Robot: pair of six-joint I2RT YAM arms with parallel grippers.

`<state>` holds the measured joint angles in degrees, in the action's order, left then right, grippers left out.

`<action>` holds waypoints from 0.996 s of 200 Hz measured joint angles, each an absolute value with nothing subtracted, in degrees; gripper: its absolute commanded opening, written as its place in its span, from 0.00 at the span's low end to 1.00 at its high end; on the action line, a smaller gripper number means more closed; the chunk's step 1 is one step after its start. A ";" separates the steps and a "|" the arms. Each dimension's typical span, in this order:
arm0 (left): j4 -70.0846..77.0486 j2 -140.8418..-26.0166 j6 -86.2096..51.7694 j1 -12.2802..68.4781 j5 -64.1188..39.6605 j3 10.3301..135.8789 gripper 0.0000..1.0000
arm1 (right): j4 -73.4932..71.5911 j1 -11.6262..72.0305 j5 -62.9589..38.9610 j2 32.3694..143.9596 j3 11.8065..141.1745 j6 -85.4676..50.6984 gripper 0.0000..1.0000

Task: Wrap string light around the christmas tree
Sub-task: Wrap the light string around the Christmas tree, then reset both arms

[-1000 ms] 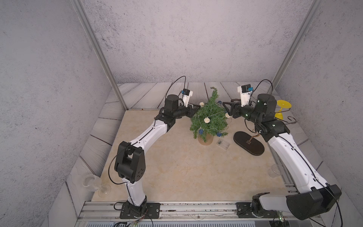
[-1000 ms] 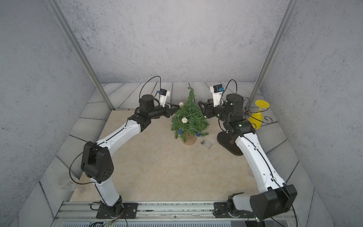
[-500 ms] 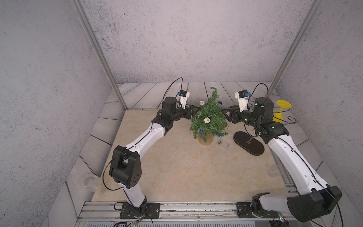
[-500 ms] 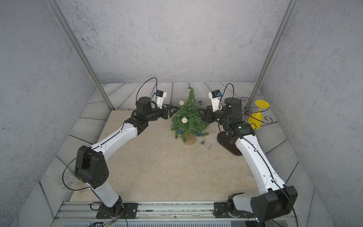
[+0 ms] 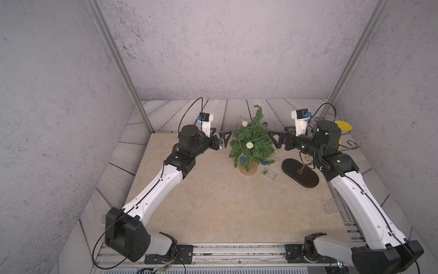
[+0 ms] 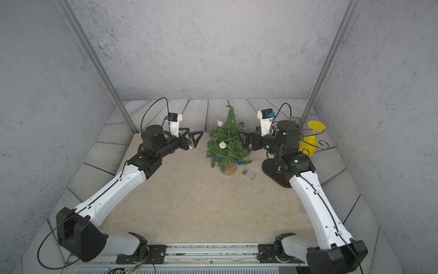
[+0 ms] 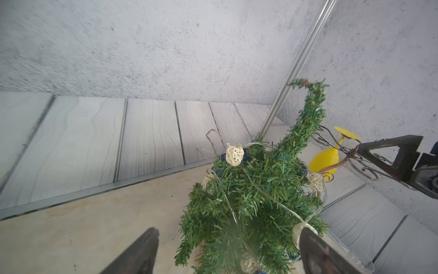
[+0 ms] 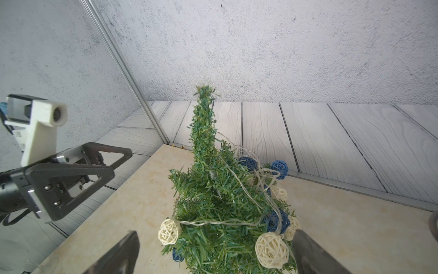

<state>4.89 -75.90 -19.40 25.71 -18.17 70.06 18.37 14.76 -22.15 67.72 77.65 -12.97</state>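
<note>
The small green christmas tree [image 5: 252, 142] [image 6: 227, 144] stands in its tan pot at the back middle of the table. The string light [image 5: 249, 145] [image 6: 222, 145] is draped over its branches, with cream and blue balls on thin wire. The light's clear battery box [image 5: 269, 174] [image 6: 248, 174] lies on the table right of the pot. My left gripper [image 5: 220, 133] [image 6: 193, 132] [image 7: 228, 231] hovers open just left of the tree, holding nothing. Just right of the tree my right gripper [image 5: 278, 134] [image 6: 246, 134] [image 8: 215, 233] is open and empty too. Both wrist views face the tree [image 7: 256, 201] [image 8: 213, 201] and its balls [image 7: 234, 155] [image 8: 169, 231].
A dark oval stand base [image 5: 299, 173] [image 6: 276, 173] with curly wire lies right of the tree, under my right arm. A yellow glass [image 5: 342, 125] [image 6: 312, 135] stands behind it at the back right. A clear cup [image 5: 331, 206] sits at the table's right edge.
Both grippers have opened, and the left one has drawn back sideways from the tree. The string light stays on the branches.
</note>
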 measured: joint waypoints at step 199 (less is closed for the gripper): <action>23.07 -63.77 -1.96 12.25 26.41 24.58 0.97 | -4.43 6.96 11.22 52.82 30.06 -9.13 0.99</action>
<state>23.07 -63.77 -1.96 12.25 26.41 24.58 -4.43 6.96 11.22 52.82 30.06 -9.13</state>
